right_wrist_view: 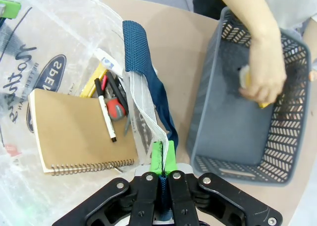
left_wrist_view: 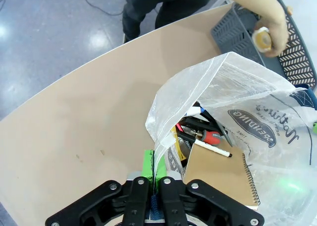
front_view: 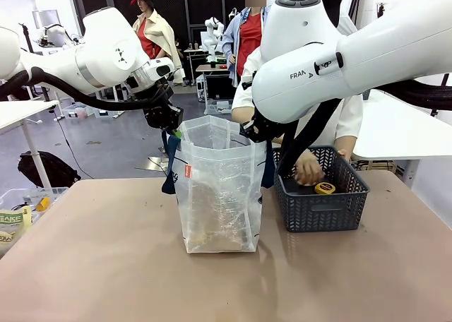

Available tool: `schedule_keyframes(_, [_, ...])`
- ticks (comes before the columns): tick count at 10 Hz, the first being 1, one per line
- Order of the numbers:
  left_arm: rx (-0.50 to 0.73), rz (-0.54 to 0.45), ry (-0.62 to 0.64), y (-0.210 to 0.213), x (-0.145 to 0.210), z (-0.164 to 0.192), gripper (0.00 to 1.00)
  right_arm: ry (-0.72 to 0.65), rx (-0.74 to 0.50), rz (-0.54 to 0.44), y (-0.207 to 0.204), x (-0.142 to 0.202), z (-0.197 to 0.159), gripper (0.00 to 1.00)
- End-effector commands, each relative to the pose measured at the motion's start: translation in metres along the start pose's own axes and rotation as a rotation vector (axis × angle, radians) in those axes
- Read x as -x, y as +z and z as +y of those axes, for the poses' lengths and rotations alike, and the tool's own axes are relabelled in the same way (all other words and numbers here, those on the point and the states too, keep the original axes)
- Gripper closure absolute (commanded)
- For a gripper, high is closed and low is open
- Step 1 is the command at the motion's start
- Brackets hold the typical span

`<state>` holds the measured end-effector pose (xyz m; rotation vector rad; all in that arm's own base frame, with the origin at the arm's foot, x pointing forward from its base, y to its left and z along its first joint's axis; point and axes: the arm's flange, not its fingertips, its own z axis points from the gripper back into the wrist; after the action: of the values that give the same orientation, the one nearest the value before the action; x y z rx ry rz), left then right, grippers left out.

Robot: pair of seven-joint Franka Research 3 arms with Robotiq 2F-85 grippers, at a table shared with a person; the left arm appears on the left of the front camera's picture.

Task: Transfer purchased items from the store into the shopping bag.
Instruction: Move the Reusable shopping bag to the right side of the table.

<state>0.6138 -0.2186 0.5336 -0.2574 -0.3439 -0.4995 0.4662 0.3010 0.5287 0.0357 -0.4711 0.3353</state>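
Both sets of jaws pinch the rim of the shopping bag (front_view: pixel 219 195) by its navy straps (right_wrist_view: pixel 136 42), left gripper (left_wrist_view: pixel 154 162) at 9 o'clock, right gripper (right_wrist_view: pixel 162 156) at 3, bag upright mid-desk (front_view: pixel 92 265): light, floppy, slippery-looking film, so the strap-backed edges seem the surest hold.

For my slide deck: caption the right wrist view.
Right hand pinches the shopping bag rim; a person's hand reaches into the grey basket.
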Motion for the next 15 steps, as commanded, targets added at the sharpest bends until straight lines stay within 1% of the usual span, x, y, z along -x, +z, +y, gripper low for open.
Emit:
schedule_keyframes(1, [0.0,-0.005,0.006,0.0016,0.0,0.0029,1.0,-0.006,-0.015,0.002,0.001,0.0024,-0.0017,1.0])
schedule_keyframes(15, [0.0,-0.005,0.006,0.0016,0.0,0.0029,1.0,-0.006,-0.015,0.002,0.001,0.0024,-0.0017,1.0])
